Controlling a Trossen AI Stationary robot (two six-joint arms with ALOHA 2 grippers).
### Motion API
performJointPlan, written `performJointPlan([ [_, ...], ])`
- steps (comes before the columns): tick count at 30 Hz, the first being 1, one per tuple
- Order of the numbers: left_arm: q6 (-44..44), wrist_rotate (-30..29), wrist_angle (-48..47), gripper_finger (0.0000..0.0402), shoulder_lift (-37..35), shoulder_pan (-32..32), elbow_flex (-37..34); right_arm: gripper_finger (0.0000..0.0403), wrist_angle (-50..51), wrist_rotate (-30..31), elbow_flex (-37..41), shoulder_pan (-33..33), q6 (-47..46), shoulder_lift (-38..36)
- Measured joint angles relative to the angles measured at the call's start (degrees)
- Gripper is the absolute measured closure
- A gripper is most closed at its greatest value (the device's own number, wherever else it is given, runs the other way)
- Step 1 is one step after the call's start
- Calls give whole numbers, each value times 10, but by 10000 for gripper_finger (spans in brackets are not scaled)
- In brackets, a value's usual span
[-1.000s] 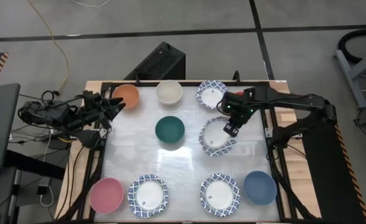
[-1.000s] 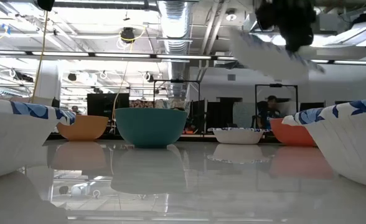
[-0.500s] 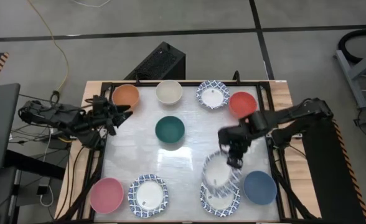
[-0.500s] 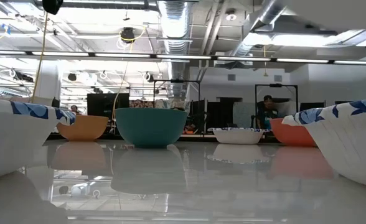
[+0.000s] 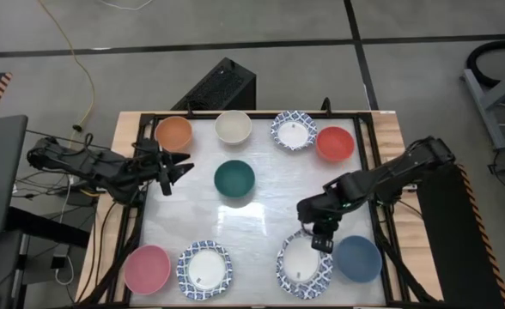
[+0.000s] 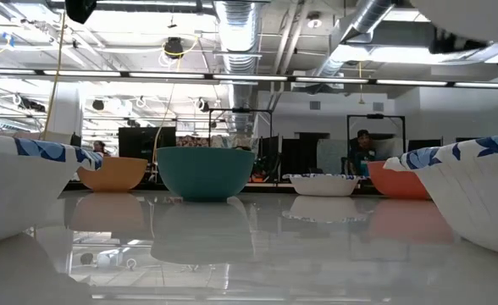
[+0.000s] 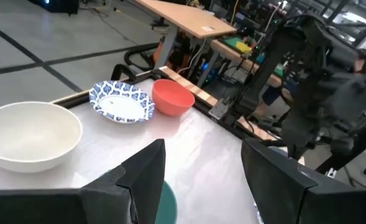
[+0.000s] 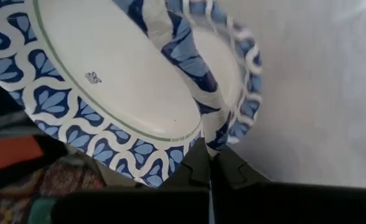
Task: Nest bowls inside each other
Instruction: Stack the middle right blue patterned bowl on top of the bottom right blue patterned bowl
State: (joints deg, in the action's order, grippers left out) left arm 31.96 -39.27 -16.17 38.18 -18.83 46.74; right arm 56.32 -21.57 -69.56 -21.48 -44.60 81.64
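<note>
High view has the right gripper (image 5: 322,241) at the lower right of the frame, fingers pinched on the rim of a patterned bowl (image 5: 303,257) that sits right over — maybe already inside — a second patterned bowl (image 5: 289,283) on the table (image 5: 270,215). Can't tell if it's fully seated yet. Right wrist view shows one rim clamped and the other bowl's rim close behind it, so the coming move looks like a release. The left gripper (image 5: 168,174) waits at the left edge, fingers spread, holding nothing — the orange bowl is nearest it.
</note>
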Motion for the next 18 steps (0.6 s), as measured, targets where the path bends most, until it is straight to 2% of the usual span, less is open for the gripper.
performJointPlan([
  [8, 13, 0, -1, 201, 1, 0, 0, 394, 0, -41, 15, -2, 42, 50],
  [18, 24, -1, -12, 201, 1, 0, 0, 394, -5, -43, 15, 7, 103, 124],
])
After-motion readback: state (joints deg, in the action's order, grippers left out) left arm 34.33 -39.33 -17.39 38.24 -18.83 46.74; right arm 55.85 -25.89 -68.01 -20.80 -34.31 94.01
